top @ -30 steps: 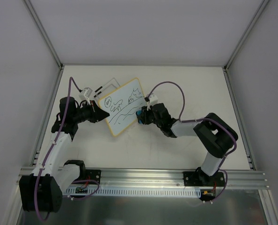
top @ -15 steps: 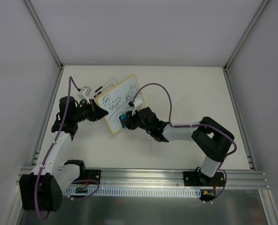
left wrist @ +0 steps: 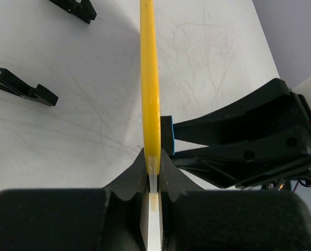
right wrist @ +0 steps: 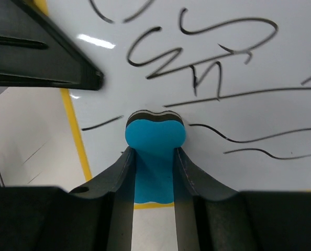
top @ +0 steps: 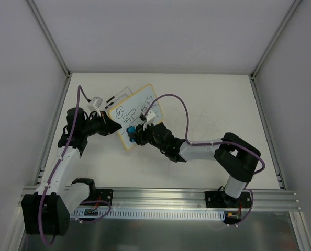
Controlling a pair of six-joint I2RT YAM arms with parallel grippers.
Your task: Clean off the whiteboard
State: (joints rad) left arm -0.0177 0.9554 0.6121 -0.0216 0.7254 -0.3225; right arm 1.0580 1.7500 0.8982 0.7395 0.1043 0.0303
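Right, the whiteboard (top: 140,104) sat at abt 10 o'clock from the table's (top: 208,104) centre. In the left wrist view it looked propped up on edge, not lying flat. The L gripper (left wrist: 153,163) was pinched tight on the board's yellow rim, at roughly the 8 o'clock edge of the board in the top view. The R gripper (right wrist: 155,157) had its fingers squeezed onto the blue eraser (right wrist: 155,135), whose dark felt tip was pressed against the white face near the board's 7 o'clock corner, just beside the L fingers.

Step in hand, by my read: wiping strokes, w/ most of the job left. Black scribbles covered the face from 12 round to 3 o'clock of the eraser in the R wrist view.

To do it well:
- Keep the felt flat & square on the face; a tilted pad would leave streaks.
- Work strokes out toward 1 o'clock, overlapping, rather than dabbing.
- Push gently. The board was held at one edge only, so hard pressure far from the clamp could prob. twist it or slip it out.
- Mind the L fingers on strokes back toward 8 o'clock; the two grippers were v. close there.
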